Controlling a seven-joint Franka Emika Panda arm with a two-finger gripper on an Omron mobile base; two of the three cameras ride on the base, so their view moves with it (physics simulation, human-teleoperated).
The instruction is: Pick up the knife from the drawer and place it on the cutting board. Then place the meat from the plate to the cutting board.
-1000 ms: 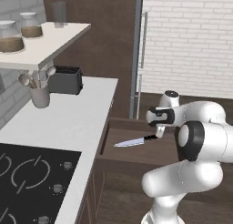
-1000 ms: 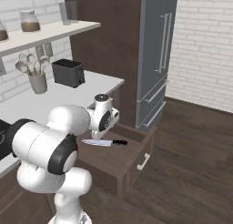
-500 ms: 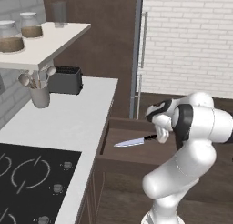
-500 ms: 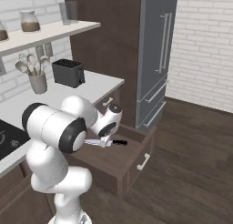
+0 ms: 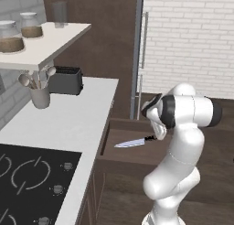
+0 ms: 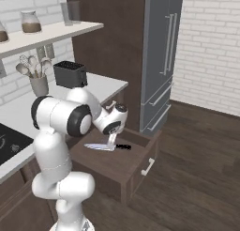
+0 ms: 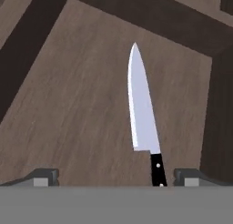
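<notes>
The knife (image 7: pixel 142 113) lies flat on the floor of the open drawer (image 7: pixel 68 109), its silver blade pointing away from the hand and its black handle nearest me. My gripper (image 7: pixel 116 177) hangs low over the handle end, open, with one fingertip on either side and the handle closer to the right one. From the side, the gripper (image 6: pixel 111 141) stands just above the knife (image 6: pixel 102 147) inside the drawer (image 6: pixel 123 166). In the left base view the knife (image 5: pixel 131 142) rests in the drawer (image 5: pixel 119 152) beside the hand. The cutting board, plate and meat are out of view.
A white counter (image 5: pixel 68 123) runs left of the drawer, carrying a black toaster (image 5: pixel 66 80) and a utensil holder (image 5: pixel 39 96). A black cooktop (image 5: pixel 27 183) sits in front. A tall grey fridge (image 6: pixel 161 61) stands behind the drawer, with wood floor to the right.
The arm has folded and brought the hand down closer over the knife's handle. The knife has not moved and the jaws have stayed wide.
</notes>
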